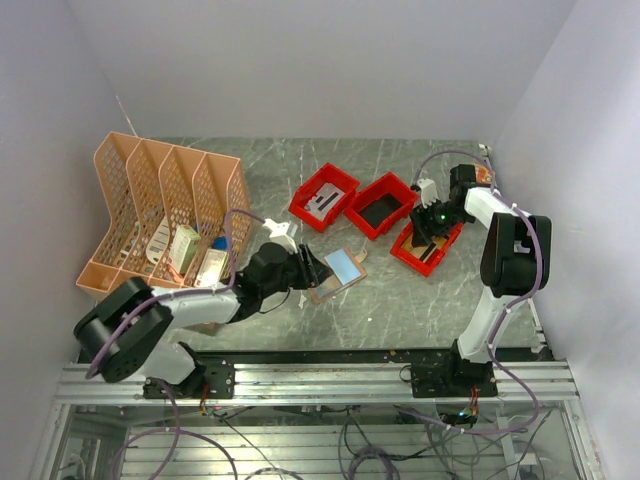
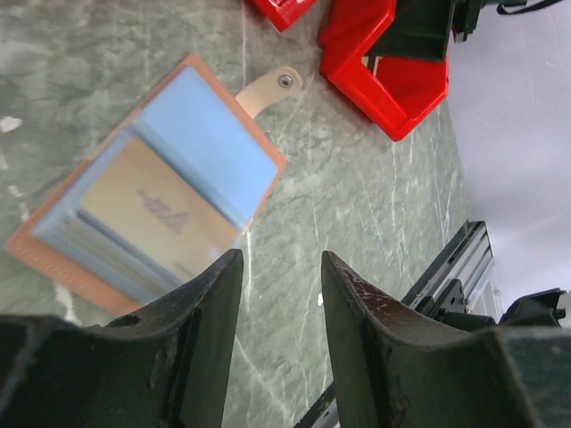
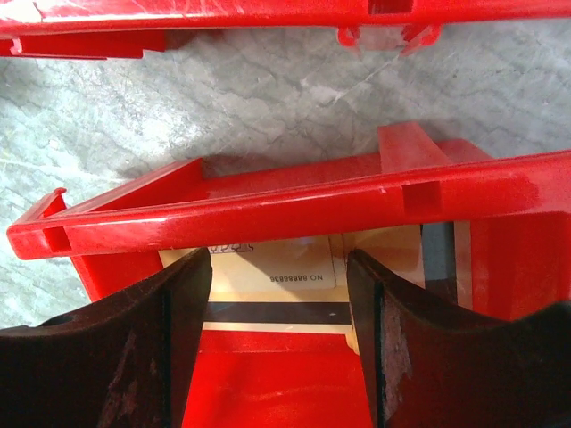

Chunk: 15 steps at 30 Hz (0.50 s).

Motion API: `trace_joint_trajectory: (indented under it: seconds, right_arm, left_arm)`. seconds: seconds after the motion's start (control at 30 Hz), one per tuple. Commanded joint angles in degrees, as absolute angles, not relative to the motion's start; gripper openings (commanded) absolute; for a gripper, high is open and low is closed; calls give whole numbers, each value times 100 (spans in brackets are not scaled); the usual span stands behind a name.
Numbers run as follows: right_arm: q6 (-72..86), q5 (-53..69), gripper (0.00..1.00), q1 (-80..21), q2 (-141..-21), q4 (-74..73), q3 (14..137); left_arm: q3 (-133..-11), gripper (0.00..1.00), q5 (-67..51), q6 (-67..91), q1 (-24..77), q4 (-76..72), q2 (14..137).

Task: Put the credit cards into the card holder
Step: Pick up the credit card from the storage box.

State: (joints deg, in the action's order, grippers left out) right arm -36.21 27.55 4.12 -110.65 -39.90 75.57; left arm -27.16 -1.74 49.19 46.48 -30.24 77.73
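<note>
Right gripper open, empty, lowered inside red bin. Whitish card with dark stripe lies flat in bin, below and between jaws, long axis running finger to finger. Card holder open on worktop, just right of left gripper, jaws apart, nothing held. Right arm nearer card, left nearer holder

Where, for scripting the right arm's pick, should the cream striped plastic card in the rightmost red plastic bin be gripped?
Probably from above, pinching the long edges of the cream striped plastic card across its short width: it lies flat on the floor of the red plastic bin, whose walls block side approaches.
</note>
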Motion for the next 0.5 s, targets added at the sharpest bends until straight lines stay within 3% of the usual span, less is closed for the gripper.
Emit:
trace_joint_trajectory:
  seconds: [0.0, 0.47]
  right_arm:
    - [-3571, 2724, 62, 448, -11193, -3902, 7480]
    - [-3560, 3470, 52, 511, -11097, -4355, 7457]
  left_arm:
    - [-3257, 51, -455, 4949, 4901, -3831, 8529]
    - [-5762, 45, -850, 4993, 5458, -3779, 11426]
